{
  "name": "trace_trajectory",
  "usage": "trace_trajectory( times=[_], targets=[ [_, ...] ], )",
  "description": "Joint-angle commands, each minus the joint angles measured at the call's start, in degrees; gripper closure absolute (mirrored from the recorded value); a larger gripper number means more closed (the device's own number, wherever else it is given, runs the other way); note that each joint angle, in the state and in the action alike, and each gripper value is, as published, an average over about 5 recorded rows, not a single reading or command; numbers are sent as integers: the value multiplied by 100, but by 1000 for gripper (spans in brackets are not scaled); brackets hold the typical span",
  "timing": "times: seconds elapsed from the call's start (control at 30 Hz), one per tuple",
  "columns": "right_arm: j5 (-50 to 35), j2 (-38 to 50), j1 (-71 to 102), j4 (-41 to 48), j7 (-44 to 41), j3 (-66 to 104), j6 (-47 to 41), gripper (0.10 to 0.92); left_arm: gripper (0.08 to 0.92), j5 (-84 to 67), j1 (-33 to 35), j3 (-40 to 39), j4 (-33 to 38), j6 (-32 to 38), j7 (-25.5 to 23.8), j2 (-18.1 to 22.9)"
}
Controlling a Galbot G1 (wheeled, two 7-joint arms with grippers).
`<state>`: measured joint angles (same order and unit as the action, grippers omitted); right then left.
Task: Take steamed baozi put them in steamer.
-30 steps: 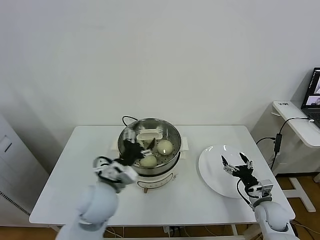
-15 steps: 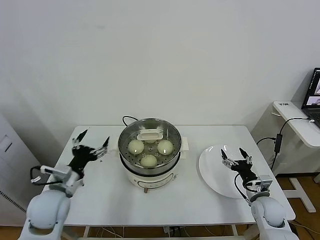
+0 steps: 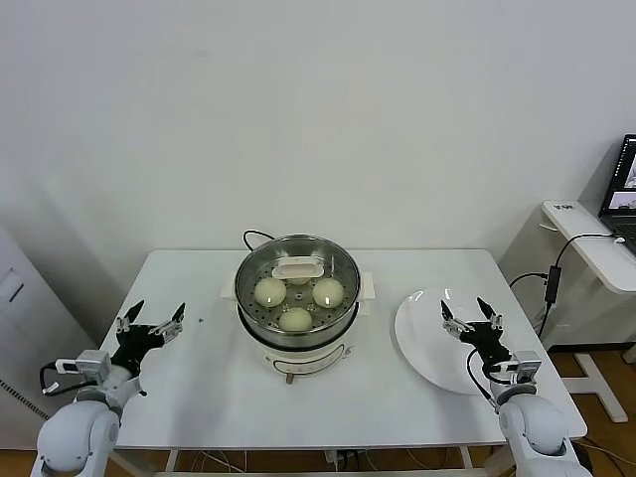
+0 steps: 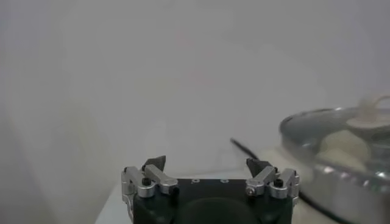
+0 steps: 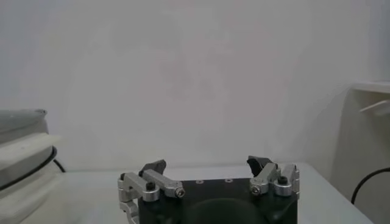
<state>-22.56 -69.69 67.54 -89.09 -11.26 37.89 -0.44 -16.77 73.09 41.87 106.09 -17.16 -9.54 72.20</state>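
Three steamed baozi (image 3: 295,301) sitting in steamer (image 3: 249,308); left end effector (image 3: 150,324) and right end effector (image 3: 471,317) hovering open, empty, at table (image 3: 219,383) edges.

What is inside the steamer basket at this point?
The steamer holds three steamed baozi on its perforated floor, under a clear lid with a white handle. A fourth bun may sit beneath that handle, but it is covered. The plate holds no buns.

White wall (image 3: 318,119), white table (image 3: 199,378).

Left tool (image 3: 151,324), right tool (image 3: 471,315) spread
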Motion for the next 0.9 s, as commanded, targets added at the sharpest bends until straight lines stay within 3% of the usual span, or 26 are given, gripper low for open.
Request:
trace_trajectory(
  times=[0.03, 0.9],
  targets=[
    [253, -93, -15, 113, -123, 25, 109, 203, 177, -360, 104, 156, -295, -111, 93, 43],
    [634, -239, -153, 225, -59, 36, 139, 203, 177, -365, 59, 163, -325, -168, 128, 67]
  ],
)
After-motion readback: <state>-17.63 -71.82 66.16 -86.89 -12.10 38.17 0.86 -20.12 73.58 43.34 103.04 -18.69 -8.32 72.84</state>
